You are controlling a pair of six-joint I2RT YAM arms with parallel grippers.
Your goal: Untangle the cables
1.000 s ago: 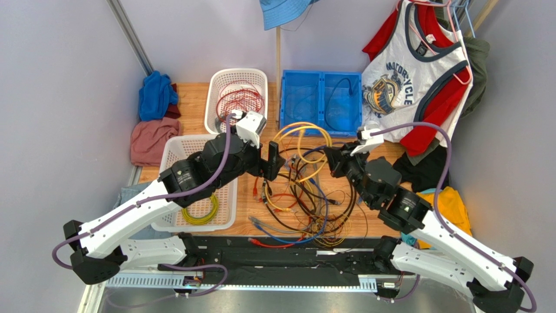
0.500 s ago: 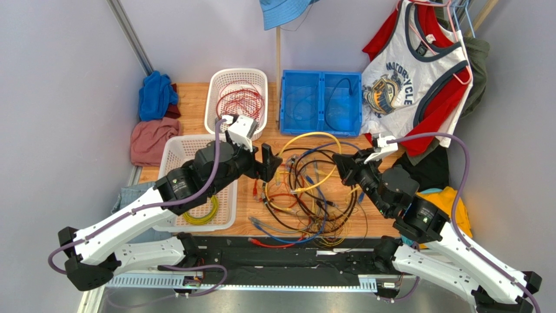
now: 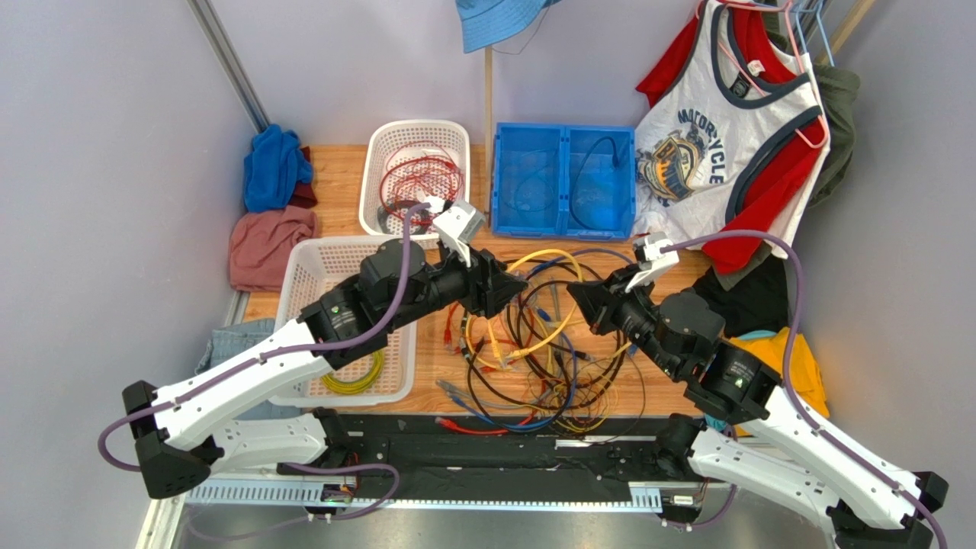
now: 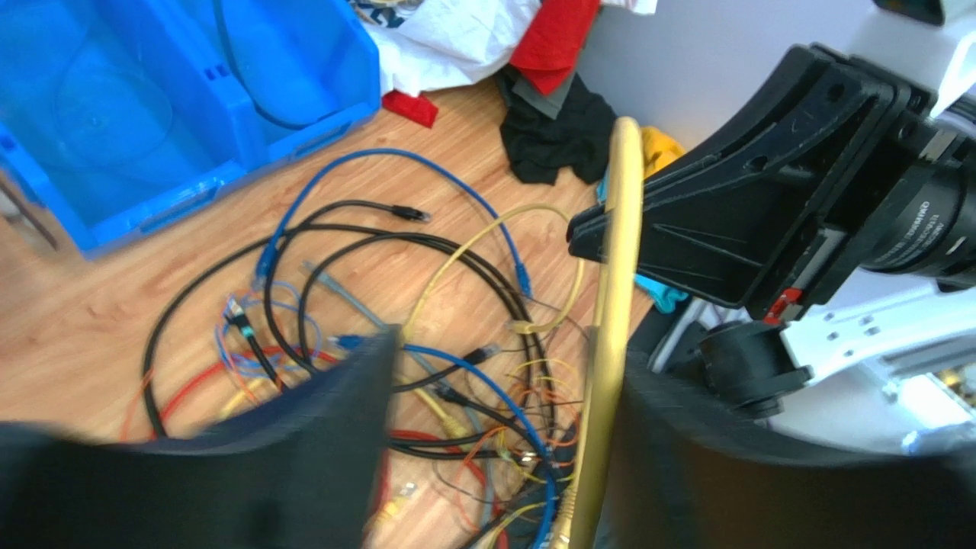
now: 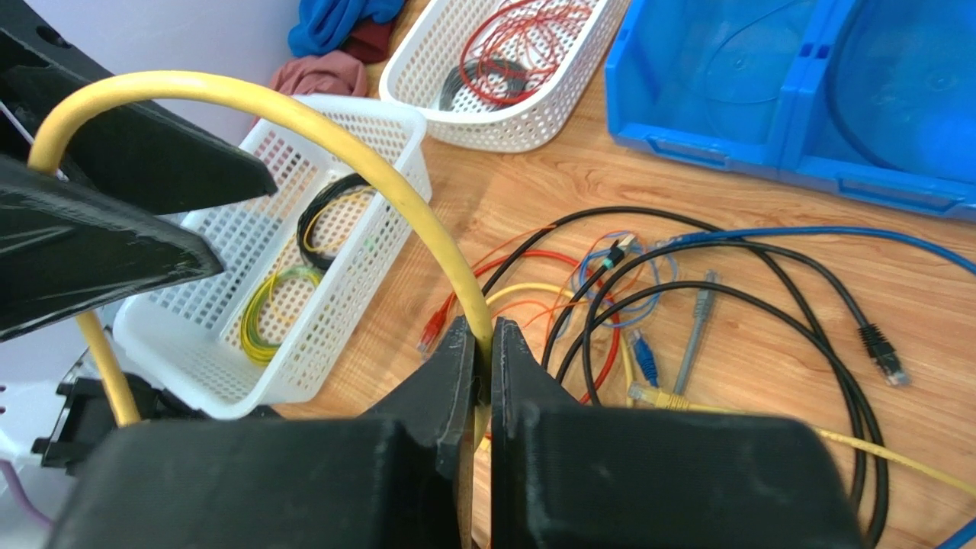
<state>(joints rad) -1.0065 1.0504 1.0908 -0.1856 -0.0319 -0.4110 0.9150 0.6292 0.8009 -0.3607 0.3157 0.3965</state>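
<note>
One yellow cable (image 5: 344,145), left gripper (image 4: 504,378) narrowing round it, right gripper (image 5: 481,334) moved nearer

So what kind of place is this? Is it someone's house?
Probably a robot practice booth, not a house. A left arm and a right arm are fixed at the edge of a wooden table, plain grey walls box it in, and tangled cables and a basket are set out.

Bright, even, diffuse light fills all three views; shadows on the wooden table (image 3: 338,189) are faint and soft. The overhead view is sharp. In the left wrist view the near black fingers (image 4: 286,458) are blurred; the right wrist view is crisper.
</note>
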